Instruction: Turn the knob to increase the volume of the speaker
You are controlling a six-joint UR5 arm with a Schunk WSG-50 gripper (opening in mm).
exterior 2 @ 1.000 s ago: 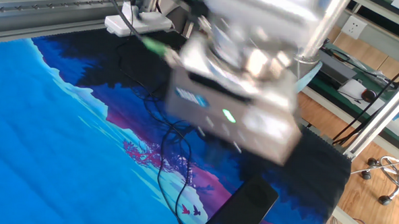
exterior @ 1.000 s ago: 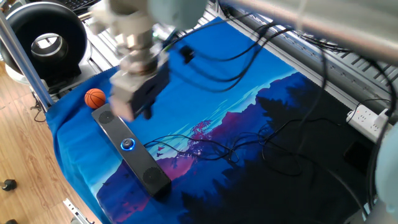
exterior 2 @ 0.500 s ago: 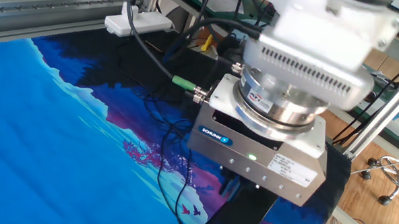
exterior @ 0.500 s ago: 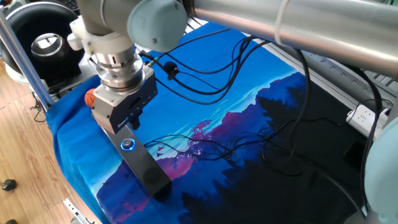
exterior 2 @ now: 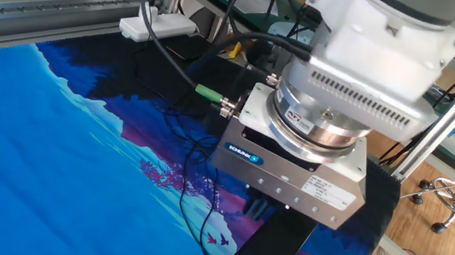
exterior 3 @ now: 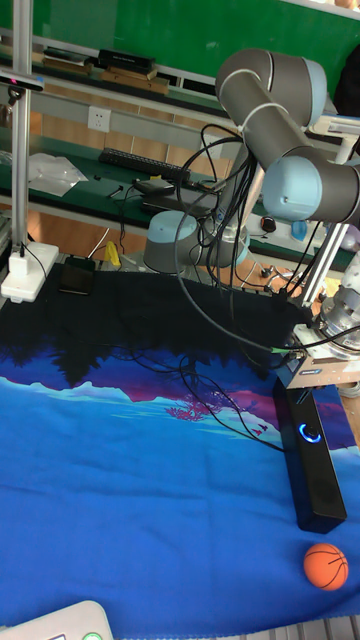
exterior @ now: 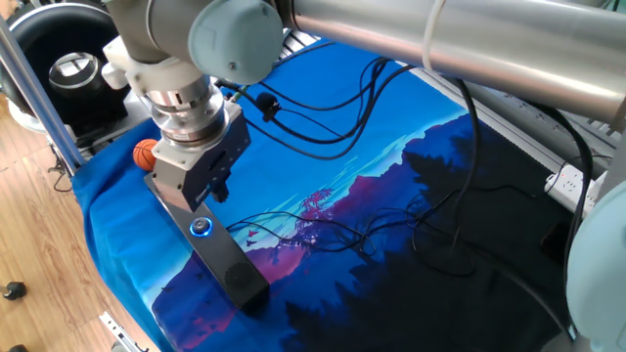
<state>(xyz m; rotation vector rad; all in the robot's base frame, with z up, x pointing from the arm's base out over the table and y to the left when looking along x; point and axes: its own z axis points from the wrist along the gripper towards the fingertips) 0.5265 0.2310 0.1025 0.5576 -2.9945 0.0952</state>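
The speaker [exterior: 210, 240] is a long black bar lying on the blue printed cloth, near its front left edge. Its knob [exterior: 201, 227] glows with a blue ring midway along the top face, and the knob [exterior 3: 310, 433] is plain in the tall view. My gripper [exterior: 212, 191] hangs just above the bar's far half, a little behind the knob, touching neither. Its dark fingers [exterior 2: 256, 209] point down and are nearly shut, with nothing between them. In the other fixed view most of the speaker [exterior 2: 284, 236] is out of frame.
A small orange basketball [exterior: 145, 154] lies beside the speaker's far end. A big black ring-shaped device [exterior: 68, 59] stands off the cloth at the back left. Thin black cables [exterior: 342, 230] trail over the cloth's middle. A white power strip [exterior 2: 156, 24] sits at the far edge.
The arm swung in fast and blurred a second ago, and has now settled lower over the speaker's far half. Since half a second ago it has only shifted slightly.
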